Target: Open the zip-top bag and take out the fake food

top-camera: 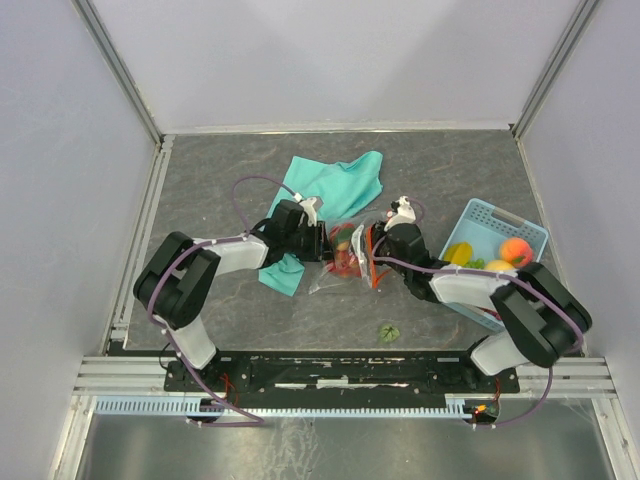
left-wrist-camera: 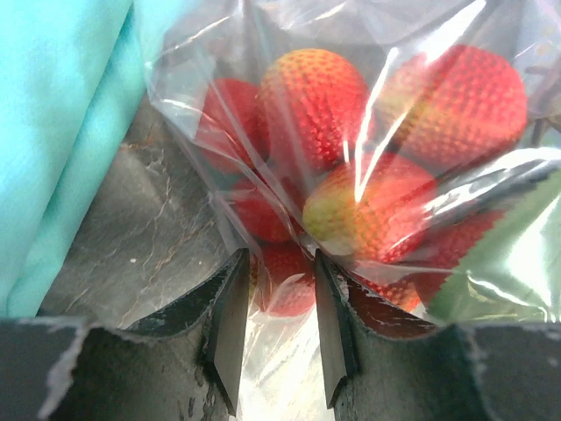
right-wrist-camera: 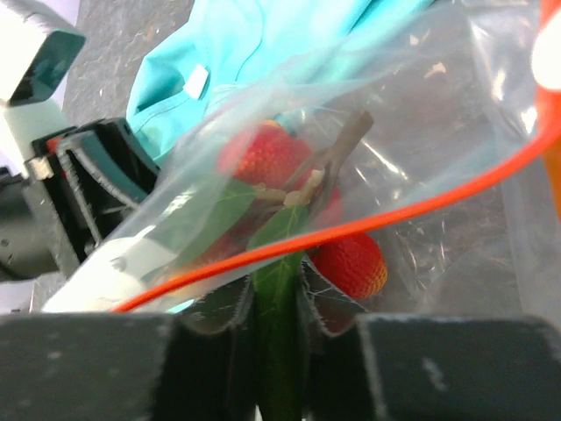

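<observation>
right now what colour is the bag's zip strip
Orange-red zip strip, clearest in the right wrist view, curving across the clear bag.

One camera looks down on the whole tabletop [top-camera: 440, 170]; both wrist cameras closely face the same bag [top-camera: 345, 262] from opposite sides.

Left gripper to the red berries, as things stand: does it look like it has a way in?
Probably not yet. The left gripper sits right against the red berries, but the clear film of the zip-top bag wraps them, so its fingers meet plastic, not fruit.
</observation>
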Robot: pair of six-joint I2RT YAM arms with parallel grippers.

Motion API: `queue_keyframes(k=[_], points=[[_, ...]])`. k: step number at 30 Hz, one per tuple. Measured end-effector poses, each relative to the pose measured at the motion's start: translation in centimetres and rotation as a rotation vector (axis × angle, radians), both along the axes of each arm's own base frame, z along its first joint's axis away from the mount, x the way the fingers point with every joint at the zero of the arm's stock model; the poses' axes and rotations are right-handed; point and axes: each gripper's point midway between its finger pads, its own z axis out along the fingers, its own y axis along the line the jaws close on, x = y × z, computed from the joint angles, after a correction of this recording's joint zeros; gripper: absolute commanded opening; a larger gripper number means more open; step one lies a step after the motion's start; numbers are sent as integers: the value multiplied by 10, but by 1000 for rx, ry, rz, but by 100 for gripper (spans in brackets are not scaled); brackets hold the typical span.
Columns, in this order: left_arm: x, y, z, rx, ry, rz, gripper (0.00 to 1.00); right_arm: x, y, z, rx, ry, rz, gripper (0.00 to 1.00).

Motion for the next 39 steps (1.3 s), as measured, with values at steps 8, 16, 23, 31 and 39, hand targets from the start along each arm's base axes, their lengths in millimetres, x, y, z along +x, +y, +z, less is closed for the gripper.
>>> queue_keyframes(k=[8, 16, 23, 31, 39], points=[[-8, 10, 6, -54, -1, -3, 29, -20, -18, 18, -5, -55, 12, 11], [-15, 11, 7, -104, 23, -18, 29, -24, -23, 5, -33, -33, 5, 25], [-17, 9, 7, -117, 32, -28, 29, -11, -16, -12, -77, 13, -2, 67], [-21, 11, -7, -95, 84, -33, 18, 10, -2, -17, -108, 30, -3, 58], [-16, 11, -10, -71, 87, -41, 11, 30, 11, -26, -131, 42, 3, 40]])
